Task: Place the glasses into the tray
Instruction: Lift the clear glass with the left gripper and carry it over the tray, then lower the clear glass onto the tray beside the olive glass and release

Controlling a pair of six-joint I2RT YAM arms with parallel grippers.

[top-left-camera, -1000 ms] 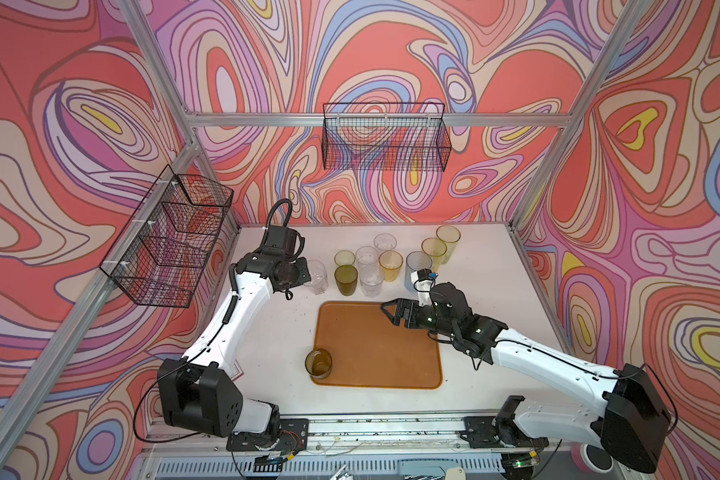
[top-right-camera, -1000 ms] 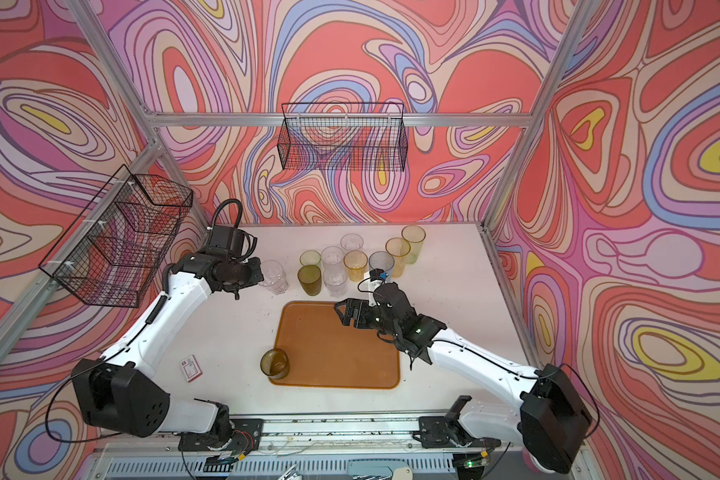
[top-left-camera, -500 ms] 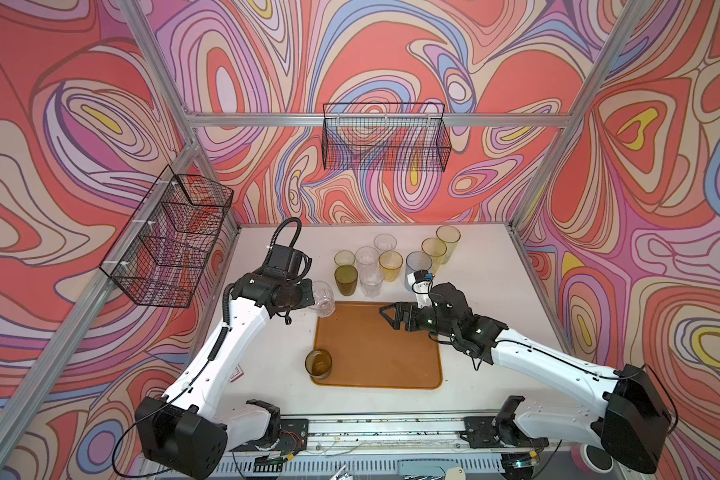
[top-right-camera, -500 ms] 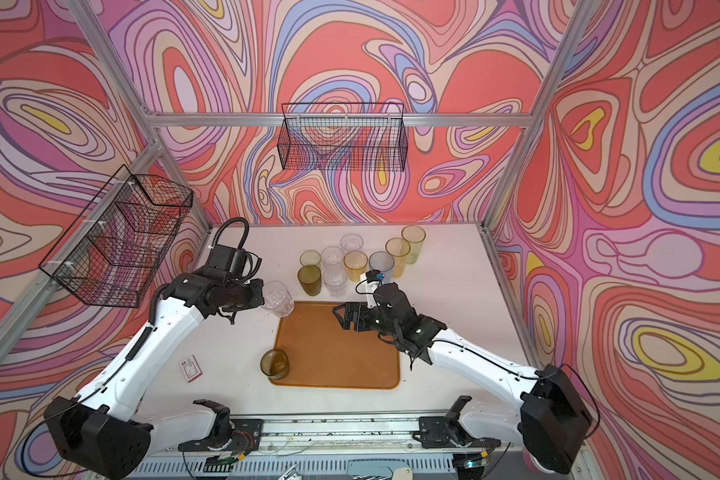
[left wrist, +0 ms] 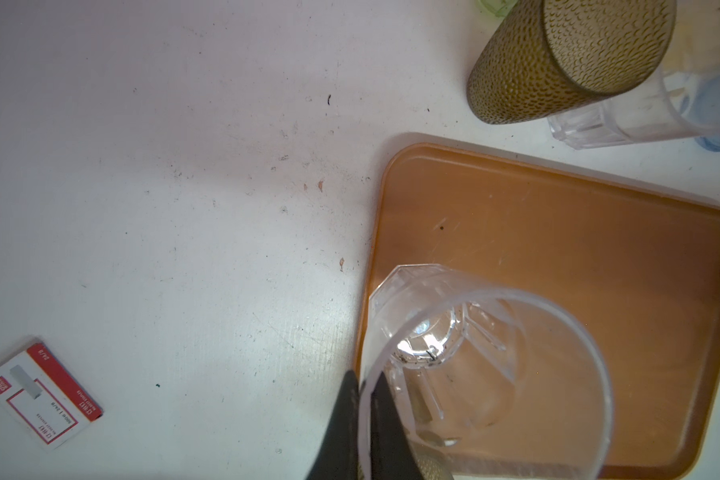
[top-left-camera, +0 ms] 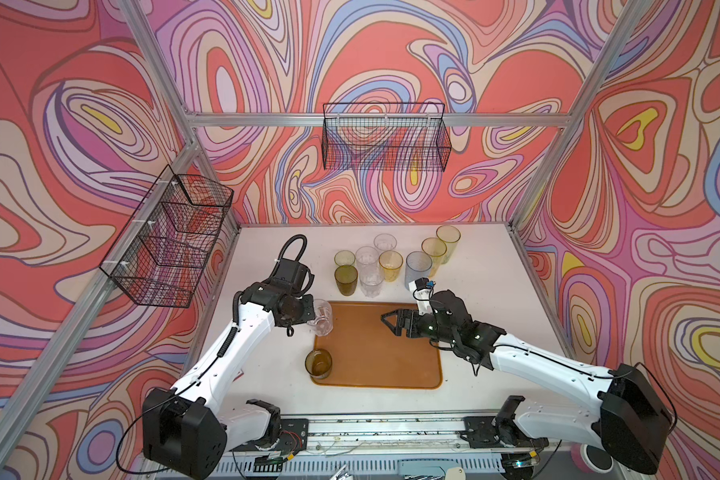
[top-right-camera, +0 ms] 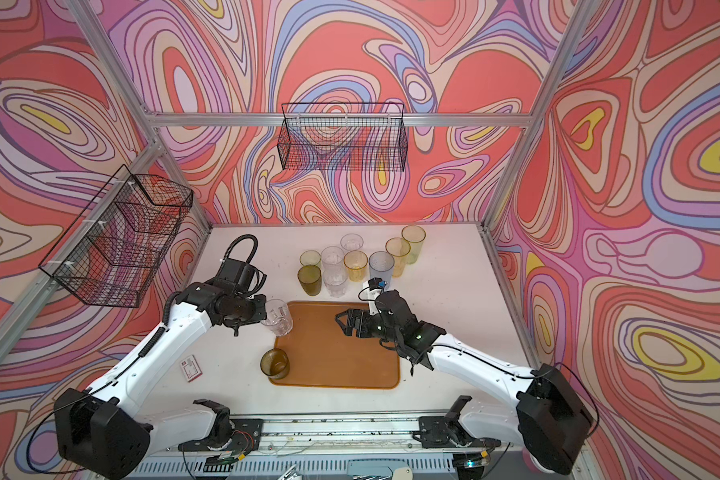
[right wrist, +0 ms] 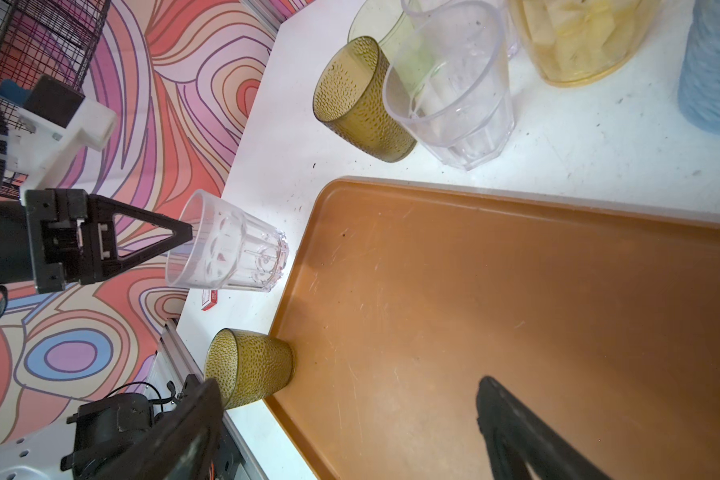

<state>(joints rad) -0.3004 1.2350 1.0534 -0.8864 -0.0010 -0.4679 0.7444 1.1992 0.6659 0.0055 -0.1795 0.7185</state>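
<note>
The left end effector [top-left-camera: 313, 312] pinched the rim of a clear ribbed glass [top-left-camera: 322, 318], one finger inside the mouth and one outside. The glass hung mouth up over the tray [top-left-camera: 383, 353], at the tray's corner towards the table's [top-left-camera: 267, 374] back and left edges, and seemed clear of the surface. This was the carry-and-set-down step. The right end effector [top-left-camera: 387, 323] hovered over the tray, jaws wide and empty.

An olive glass [top-left-camera: 319, 363] stood in the tray's front-left corner. The other glasses [top-left-camera: 371, 278] were grouped on the table behind the tray.

Next, the held glass probably needed lowering inside the rim, apart from the olive glass, before release.
</note>
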